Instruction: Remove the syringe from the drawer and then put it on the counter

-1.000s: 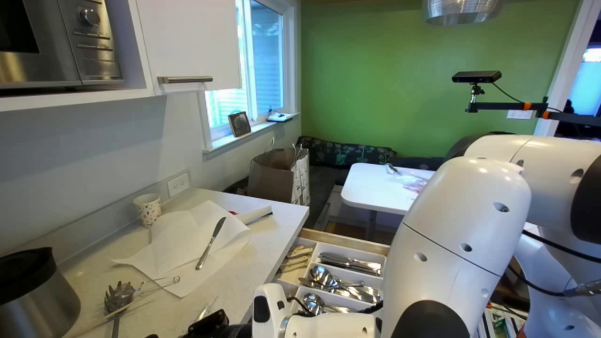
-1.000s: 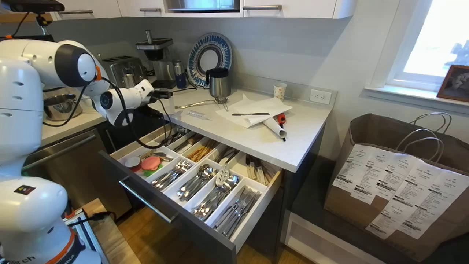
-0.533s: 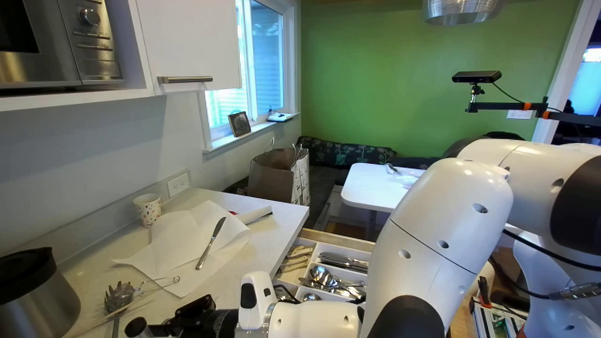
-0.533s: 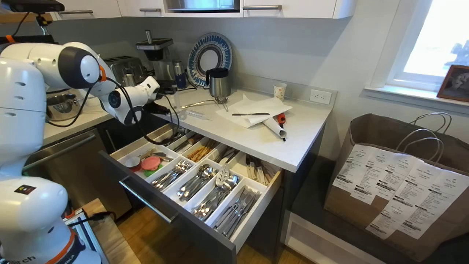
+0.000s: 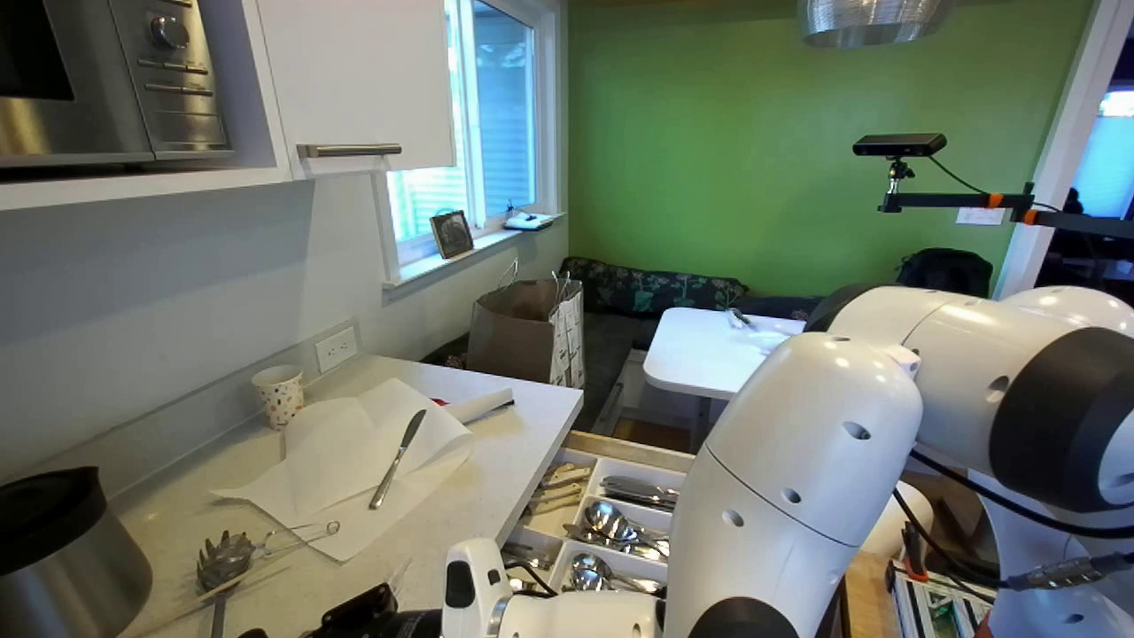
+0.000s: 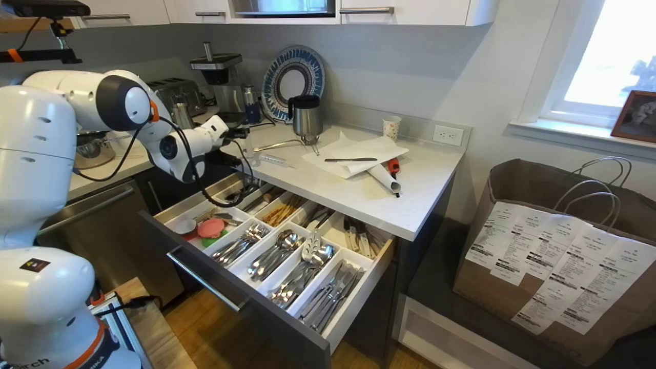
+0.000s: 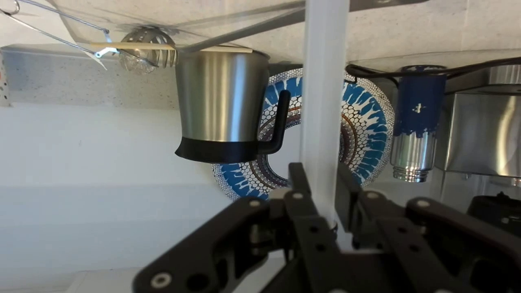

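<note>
The syringe shows in the wrist view as a translucent white tube [image 7: 323, 93] between the fingers of my gripper [image 7: 321, 171]. The fingers are closed on it and it extends away from the jaws. In an exterior view my gripper [image 6: 241, 134] is over the near-left edge of the counter [image 6: 410, 179], and the held tube shows only faintly below it. The gripper also shows at the bottom of an exterior view [image 5: 359, 610], partly cut off. The open drawer [image 6: 277, 328] is below the counter's front edge. A clear marked tube-like object [image 6: 277, 161] lies on the counter.
A steel jug [image 6: 307, 118], a whisk and utensils stand or lie behind the gripper. White paper [image 6: 353, 154] with a knife [image 6: 351, 160], a paper roll [image 6: 384, 178] and a cup [image 6: 391, 126] are farther right. A blue bottle [image 6: 251, 105] and patterned plate [image 6: 294, 56] stand behind.
The arm has swung toward the counter, carrying the tube farther over it. In the last half second the gripper has dropped a little. The drawer and counter items have not moved.
</note>
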Robot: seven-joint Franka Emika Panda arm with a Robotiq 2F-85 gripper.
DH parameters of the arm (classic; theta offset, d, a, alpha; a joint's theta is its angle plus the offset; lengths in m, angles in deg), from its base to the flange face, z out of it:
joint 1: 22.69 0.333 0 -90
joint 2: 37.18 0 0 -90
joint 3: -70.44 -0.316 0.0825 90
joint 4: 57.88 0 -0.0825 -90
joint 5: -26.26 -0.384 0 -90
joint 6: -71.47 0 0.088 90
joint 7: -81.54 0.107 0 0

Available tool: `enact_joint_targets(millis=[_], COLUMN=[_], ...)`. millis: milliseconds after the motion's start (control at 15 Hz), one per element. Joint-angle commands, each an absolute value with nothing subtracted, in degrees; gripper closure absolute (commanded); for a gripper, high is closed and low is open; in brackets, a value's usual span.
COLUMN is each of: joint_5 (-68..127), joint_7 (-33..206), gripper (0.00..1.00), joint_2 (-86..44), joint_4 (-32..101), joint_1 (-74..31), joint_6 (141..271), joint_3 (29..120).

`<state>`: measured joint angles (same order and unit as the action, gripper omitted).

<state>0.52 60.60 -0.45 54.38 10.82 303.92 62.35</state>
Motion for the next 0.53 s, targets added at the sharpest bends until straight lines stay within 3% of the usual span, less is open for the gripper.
enact_joint_targets(millis=[0, 467], joint_5=[2.82, 5.85], joint_7=[64.12, 68.47], gripper=[0.95, 0.95], joint_2=[1.25, 2.72], joint_4=[53.99, 53.84], joint_1=[10.42, 9.24], joint_6=[306.29, 306.90], joint_3=[62.43, 61.84])
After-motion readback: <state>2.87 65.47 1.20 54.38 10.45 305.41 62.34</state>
